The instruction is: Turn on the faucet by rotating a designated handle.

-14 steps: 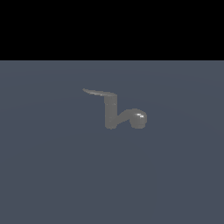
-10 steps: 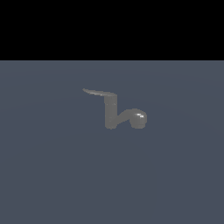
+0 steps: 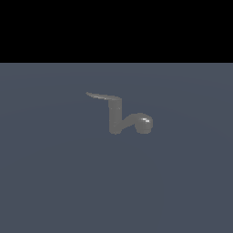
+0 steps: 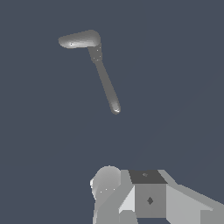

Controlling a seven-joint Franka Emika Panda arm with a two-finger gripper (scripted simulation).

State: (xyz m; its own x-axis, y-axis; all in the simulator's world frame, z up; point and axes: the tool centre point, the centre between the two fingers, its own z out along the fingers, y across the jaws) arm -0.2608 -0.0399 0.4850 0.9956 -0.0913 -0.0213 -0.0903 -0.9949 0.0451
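The faucet (image 3: 115,119) is a dull-grey fixture standing on the flat grey-blue floor in the middle of the exterior view. Its upright post carries a curved spout ending in a shiny bulb (image 3: 144,123) toward the exterior view's right. The handle (image 3: 102,96), a thin flat blade, sticks out from the post's top toward the exterior view's left. The wrist view looks down on the faucet (image 4: 89,40), with the handle (image 4: 106,85) reaching toward the gripper. Grey blocky parts of my gripper (image 4: 140,188) show at that picture's edge, well apart from the handle's tip. How the jaws stand is unclear. The exterior view does not show the gripper.
The faucet stands alone on the plain grey-blue floor (image 3: 54,182). A black band fills the top of the exterior view above the floor's far edge.
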